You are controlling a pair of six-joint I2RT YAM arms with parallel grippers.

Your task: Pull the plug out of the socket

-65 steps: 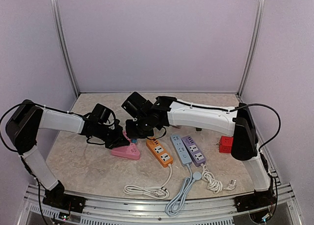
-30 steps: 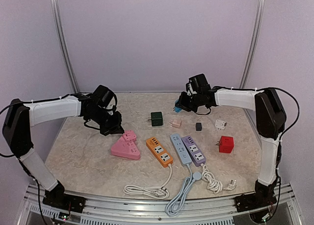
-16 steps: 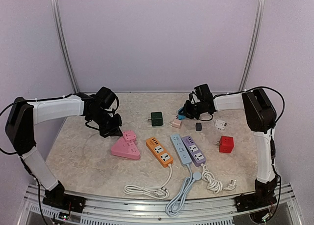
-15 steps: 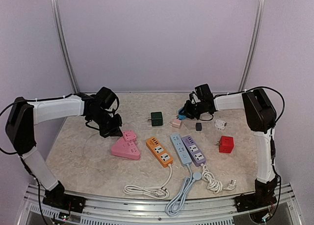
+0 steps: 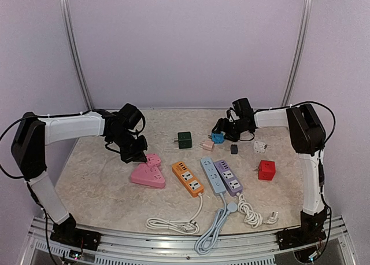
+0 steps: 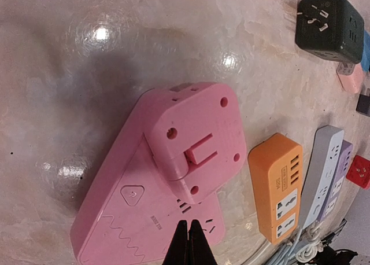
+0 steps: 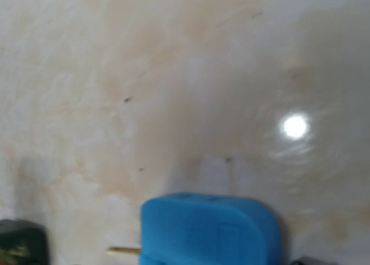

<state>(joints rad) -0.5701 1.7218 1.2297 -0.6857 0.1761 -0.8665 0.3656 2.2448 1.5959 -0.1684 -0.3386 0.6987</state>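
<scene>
Hovering over the pink socket (image 6: 124, 219), your left gripper (image 6: 188, 233) is pinched closed and empty, probably to pin the base. Pink plug (image 6: 193, 140) sits seated on it. Right gripper (image 5: 222, 129) hangs above a blue plug (image 7: 208, 230) lying loose on the table (image 5: 98, 190); its jaws are opening.

Orange strip (image 5: 188, 179), blue strip (image 5: 213, 175), purple strip (image 5: 228, 177) (side by side).
</scene>
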